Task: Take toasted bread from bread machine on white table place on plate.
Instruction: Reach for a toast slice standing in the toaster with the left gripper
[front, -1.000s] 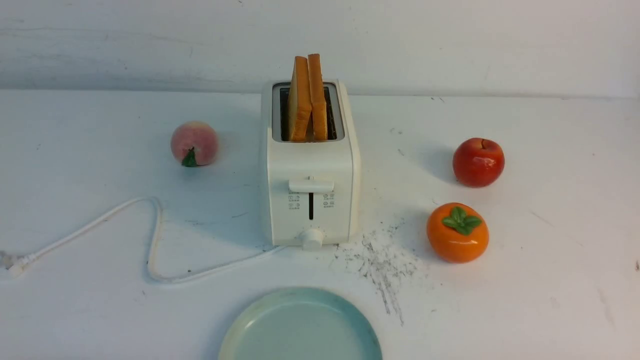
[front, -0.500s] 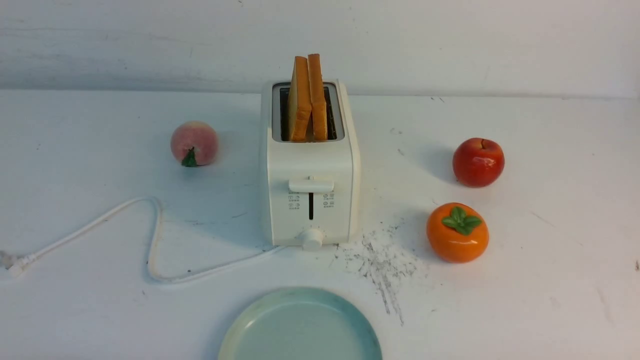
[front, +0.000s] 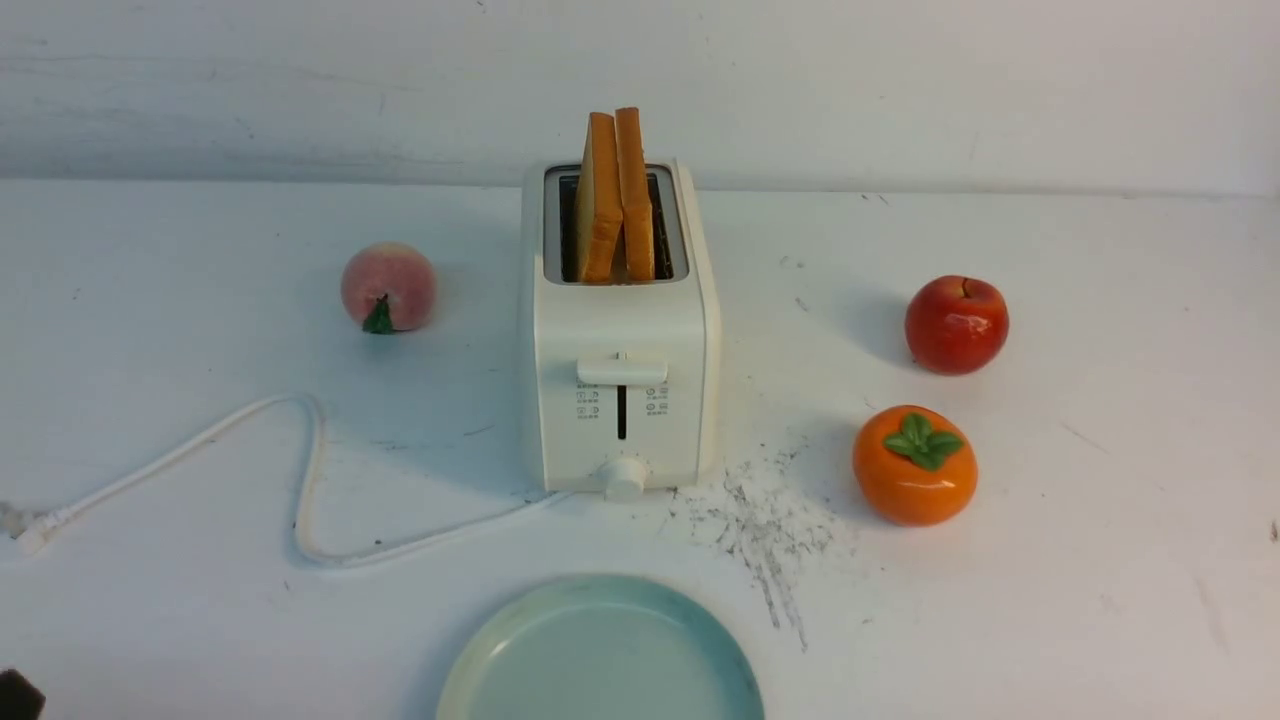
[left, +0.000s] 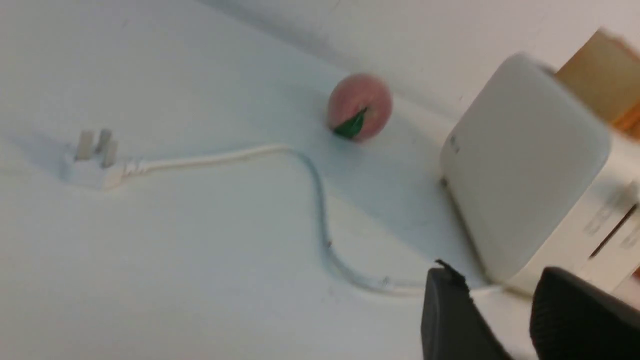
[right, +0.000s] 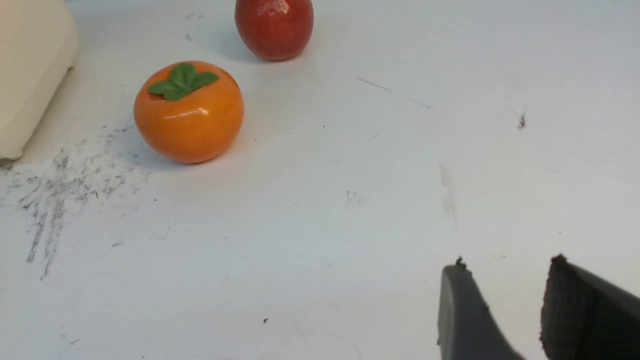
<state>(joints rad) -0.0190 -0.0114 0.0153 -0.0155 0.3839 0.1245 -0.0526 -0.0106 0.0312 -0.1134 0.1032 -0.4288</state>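
Two slices of toasted bread stand upright, leaning together, in the slots of the cream-white bread machine at the middle of the white table. An edge of toast shows past the bread machine in the left wrist view. The pale blue-green plate lies empty at the front edge. My left gripper is open with nothing between its fingers, raised over the table's front left corner; only a dark tip shows in the front view. My right gripper is open and empty over bare table.
A pink peach lies left of the toaster. A red apple and an orange persimmon lie to its right. The white cord loops across the left front to its plug. Grey-black scratches mark the table.
A dark tip of my left gripper has come into the front view at the bottom left corner. Toaster, toast, plate and fruit have not moved.
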